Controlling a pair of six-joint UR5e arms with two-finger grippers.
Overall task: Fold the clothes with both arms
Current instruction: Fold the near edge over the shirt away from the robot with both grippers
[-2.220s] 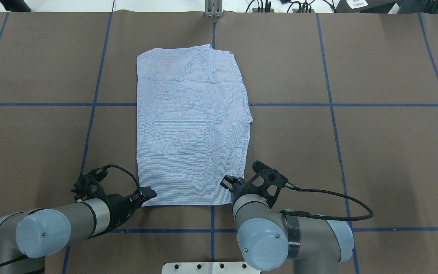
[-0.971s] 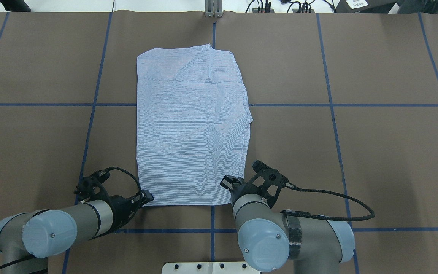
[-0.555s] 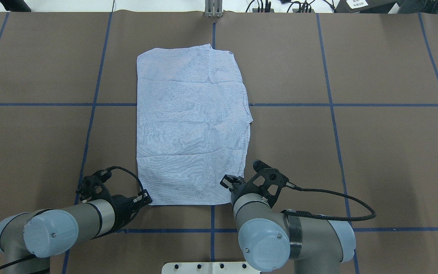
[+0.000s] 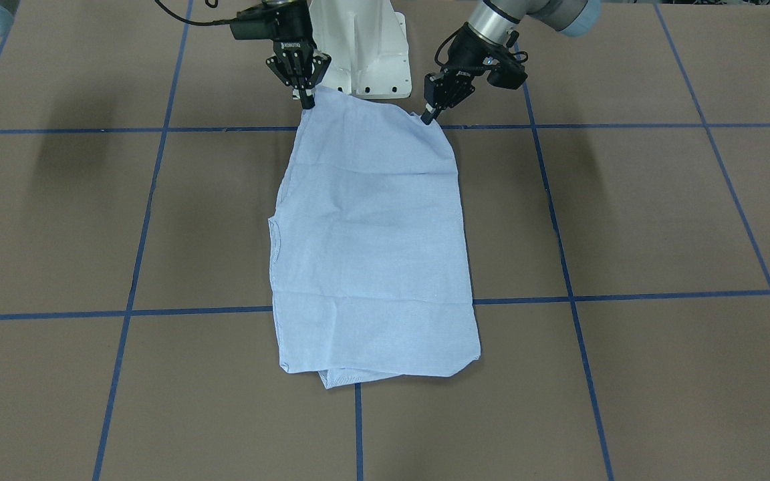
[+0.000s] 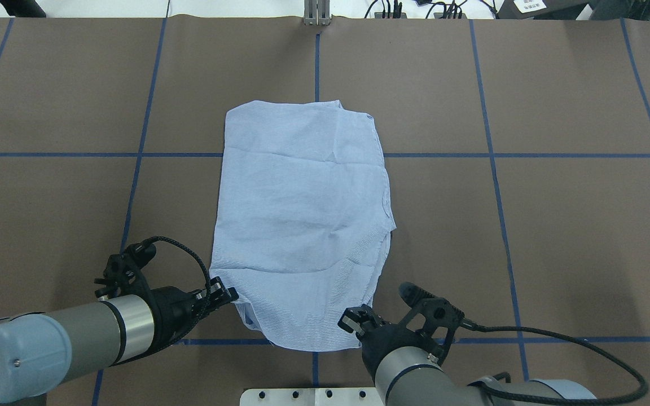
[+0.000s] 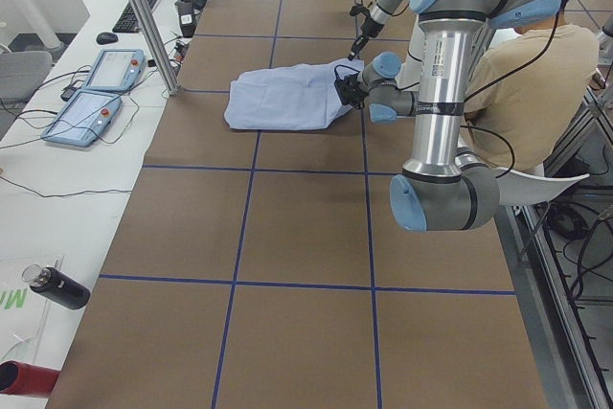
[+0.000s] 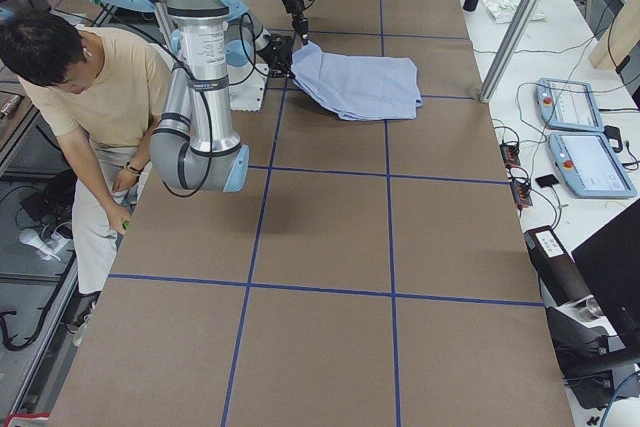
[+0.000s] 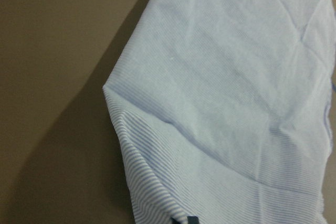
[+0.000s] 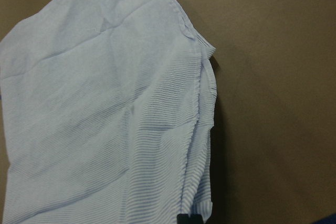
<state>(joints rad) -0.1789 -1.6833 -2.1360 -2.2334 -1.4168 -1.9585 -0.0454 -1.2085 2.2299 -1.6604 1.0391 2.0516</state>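
The shirt [image 5: 302, 225] is lying folded into a long strip in the middle of the desk [image 5: 556, 237], its long axis running straight away from the robot; which end is the collar cannot be told. Its near end is hanging lifted, while the far end is resting flat. The left gripper [image 4: 427, 115] and the right gripper [image 4: 307, 101] are each pinching one near corner, clamped on the cloth. A white pedestal [image 4: 358, 53] is standing just behind them. Blue tape lines [image 5: 494, 186] are dividing the brown surface into squares. A person [image 7: 95, 87] is bending forward beside the robot, and two control tablets [image 7: 580, 137] are lying on a white side desk [image 7: 595, 52]
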